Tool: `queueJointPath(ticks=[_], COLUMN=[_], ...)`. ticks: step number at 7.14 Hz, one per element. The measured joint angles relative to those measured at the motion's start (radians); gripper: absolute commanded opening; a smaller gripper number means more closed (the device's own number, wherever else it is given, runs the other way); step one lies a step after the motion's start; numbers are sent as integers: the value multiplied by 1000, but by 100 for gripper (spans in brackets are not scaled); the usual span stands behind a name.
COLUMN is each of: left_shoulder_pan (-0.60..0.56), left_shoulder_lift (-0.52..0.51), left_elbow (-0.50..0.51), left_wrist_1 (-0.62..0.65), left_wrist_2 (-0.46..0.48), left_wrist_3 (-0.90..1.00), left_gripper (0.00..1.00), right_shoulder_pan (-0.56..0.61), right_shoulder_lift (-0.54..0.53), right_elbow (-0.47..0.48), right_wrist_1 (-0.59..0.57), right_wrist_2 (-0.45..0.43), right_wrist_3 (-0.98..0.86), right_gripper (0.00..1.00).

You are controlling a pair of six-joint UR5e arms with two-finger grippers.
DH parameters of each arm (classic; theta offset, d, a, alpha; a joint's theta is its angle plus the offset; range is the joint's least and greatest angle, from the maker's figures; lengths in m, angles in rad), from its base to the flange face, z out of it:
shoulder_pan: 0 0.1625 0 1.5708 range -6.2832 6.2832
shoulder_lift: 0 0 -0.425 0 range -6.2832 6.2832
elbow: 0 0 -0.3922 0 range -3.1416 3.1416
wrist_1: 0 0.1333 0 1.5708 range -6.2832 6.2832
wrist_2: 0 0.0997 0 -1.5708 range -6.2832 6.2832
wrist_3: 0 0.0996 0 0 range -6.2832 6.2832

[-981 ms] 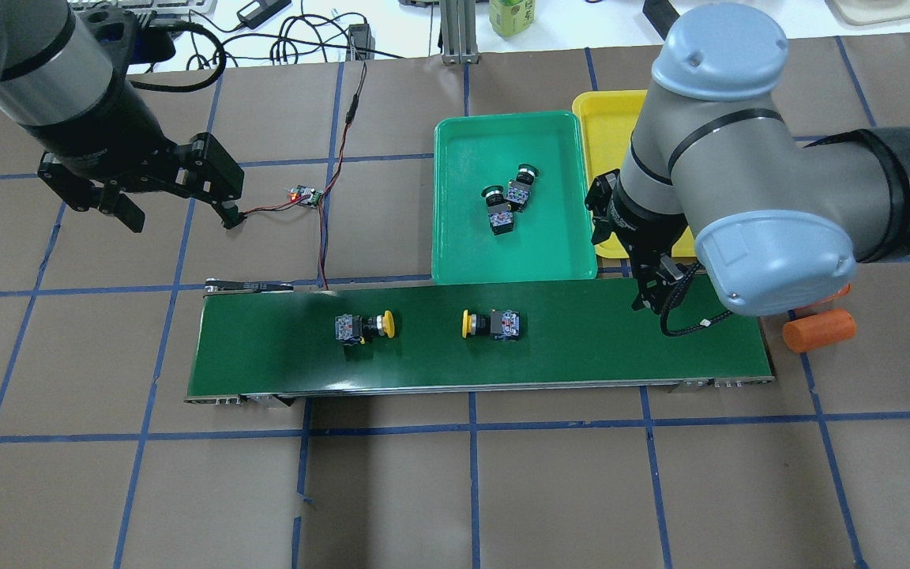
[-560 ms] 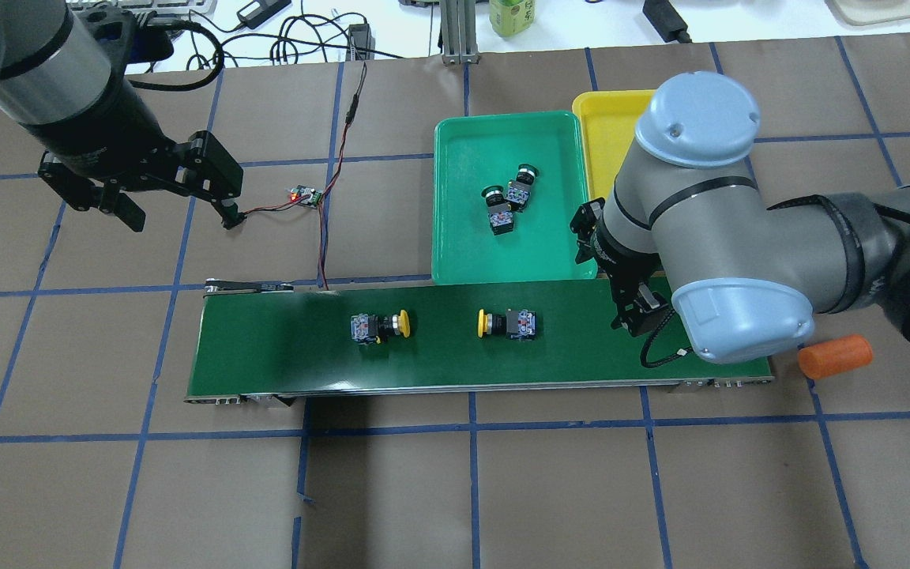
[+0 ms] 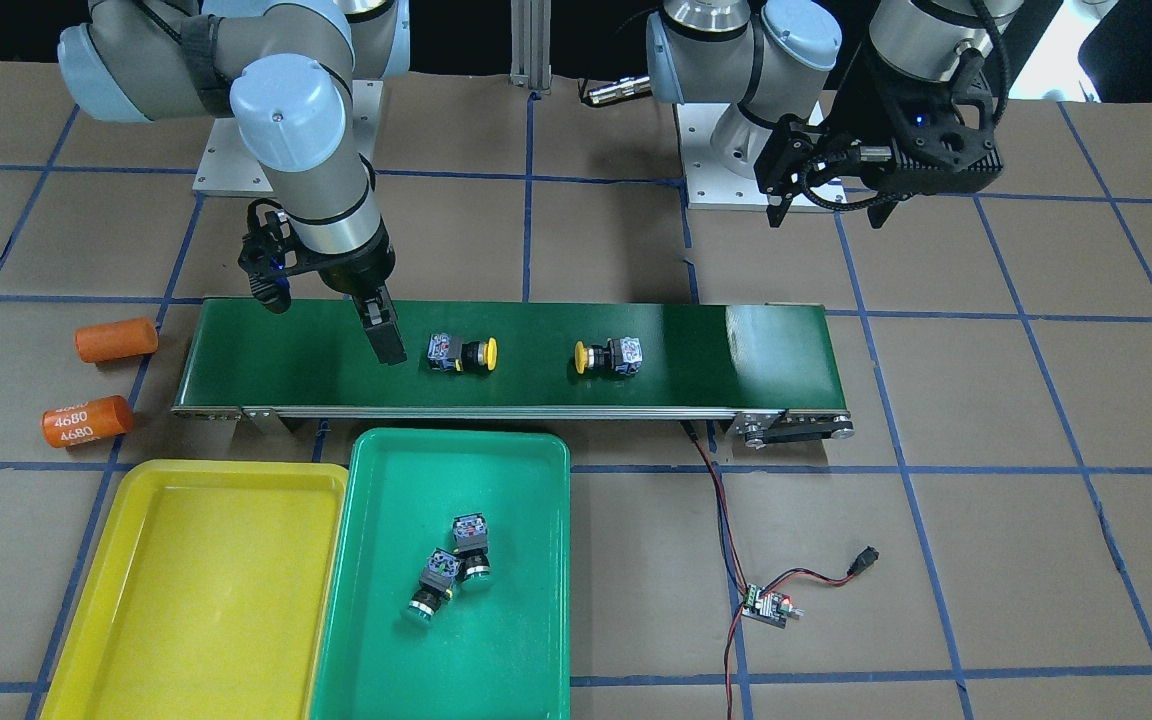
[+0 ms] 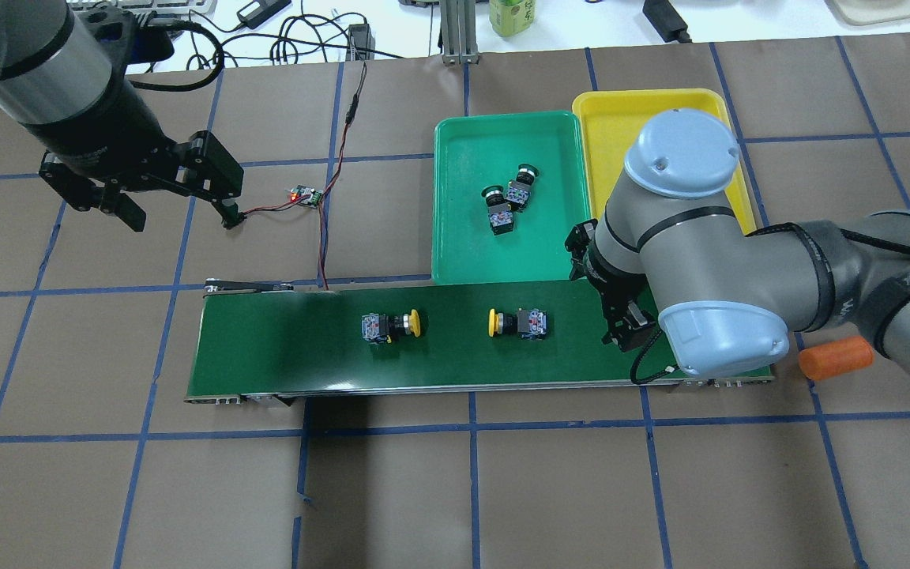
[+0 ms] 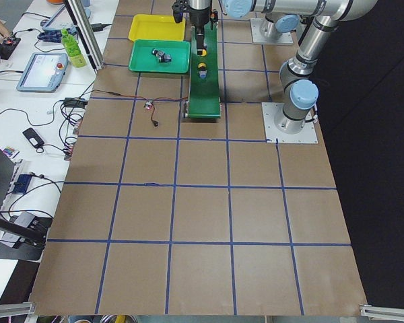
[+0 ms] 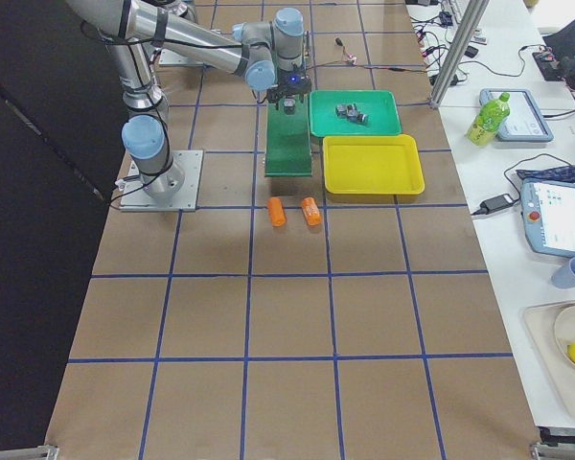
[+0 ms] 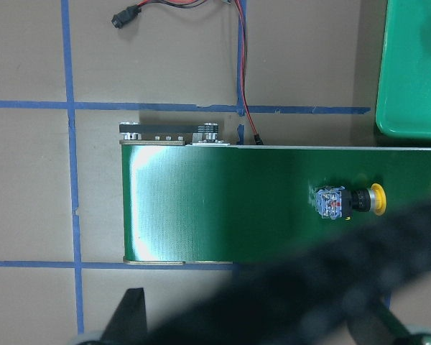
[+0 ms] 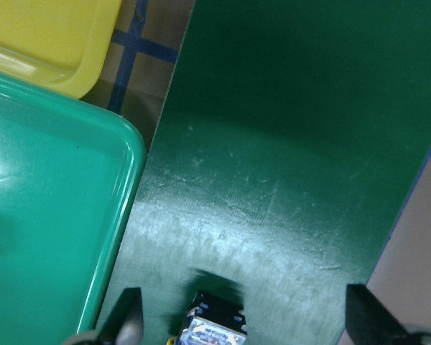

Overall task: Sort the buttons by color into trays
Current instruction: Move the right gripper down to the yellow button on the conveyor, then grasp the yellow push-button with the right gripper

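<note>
Though near the right fingers (image 3: 384, 335), yellow button (image 3: 461, 353) clear of them.

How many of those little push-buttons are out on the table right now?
4. A yellow button and a second yellow button lie on the conveyor belt; a green button and a second green button lie together in the green tray. None appears hidden.

Brown, blue-gridded table (image 4: 455, 490); white side benches (image 6: 517, 144)
</note>
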Motion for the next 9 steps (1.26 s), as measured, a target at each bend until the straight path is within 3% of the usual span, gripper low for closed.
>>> queueJointPath(ticks=[3, 5, 7, 9], left_shoulder_pan=[0, 1, 1, 0], left_shoulder_lift=[2, 3, 4, 5], left_elbow=[1, 1, 2, 2], left_wrist_1=[2, 3, 3, 3], left_wrist_2=[-1, -1, -1, -1], left_wrist_3=[-2, -3, -4, -4], left_gripper=[100, 100, 100, 100], right_shoulder_pan=[23, 24, 23, 15], right_shoulder_lift=[53, 72, 87, 91], right_elbow=[12, 12, 11, 5], right_wrist_1=[-34, -36, -37, -40], right_wrist_2=[26, 21, 20, 21], right_wrist_3=[1, 0, -4, -11], right_gripper=[100, 88, 0, 0])
